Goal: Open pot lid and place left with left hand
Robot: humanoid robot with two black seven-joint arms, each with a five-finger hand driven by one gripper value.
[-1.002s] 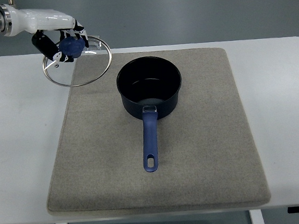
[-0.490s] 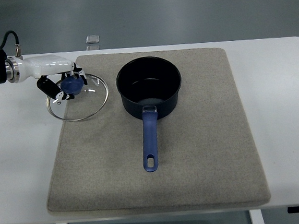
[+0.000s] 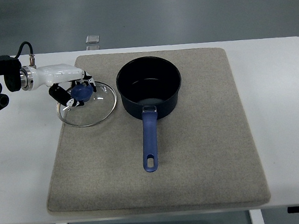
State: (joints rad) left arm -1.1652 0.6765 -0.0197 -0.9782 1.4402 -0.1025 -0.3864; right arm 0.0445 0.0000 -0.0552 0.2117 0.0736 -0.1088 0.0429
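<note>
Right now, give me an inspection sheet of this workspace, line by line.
Surface: white table with a grey mat on it.
Job's things: dark blue pot uncovered, handle toward the camera; glass lid to its left, over the mat's left edge.
Clutter: small pale object beyond the table's far edge, too small to identify.
Hands: left hand curled around the lid's blue knob; right hand not in view.
Cables: black cable looping at the left wrist.
Surroundings: grey floor; metal panel and white table legs at the near edge, black strip at lower right, dark object at the top-left corner.
</note>
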